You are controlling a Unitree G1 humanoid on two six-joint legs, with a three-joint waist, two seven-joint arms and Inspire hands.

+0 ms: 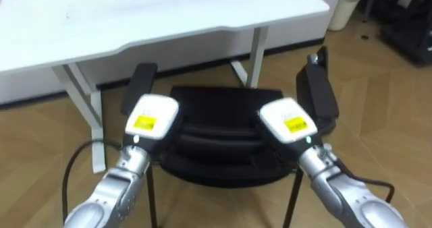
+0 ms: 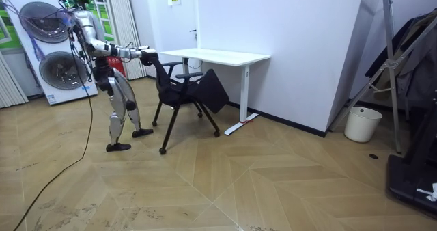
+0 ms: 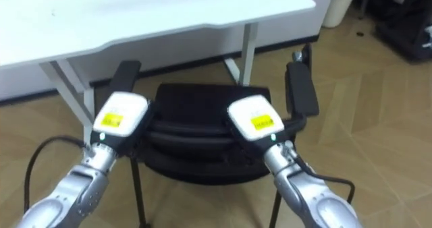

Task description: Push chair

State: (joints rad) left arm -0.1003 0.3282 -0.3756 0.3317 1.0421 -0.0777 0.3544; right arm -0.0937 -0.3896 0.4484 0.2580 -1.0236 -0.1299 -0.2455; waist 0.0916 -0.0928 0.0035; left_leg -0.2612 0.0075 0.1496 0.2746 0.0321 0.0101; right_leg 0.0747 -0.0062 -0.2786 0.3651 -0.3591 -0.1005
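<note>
Black office chair with armrests (image 1: 226, 103) stands on the wood-pattern floor (image 1: 378, 93). Its seat faces the white rectangular desk on white metal legs (image 1: 169, 19), and its armrests come close to the desk's front edge. The robot stands behind it, both arms stretched forward. Left hand (image 1: 150, 117) sits at the left end of the backrest top, right hand (image 1: 289, 119) at the right end. Their fingers are hidden past the backs of the hands, so I cannot tell the grip. A pale round bin (image 2: 362, 124) sits well apart by the wall.

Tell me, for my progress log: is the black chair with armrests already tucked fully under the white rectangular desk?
No, the black chair with armrests stands uncovered in front of the white rectangular desk's near edge.
</note>
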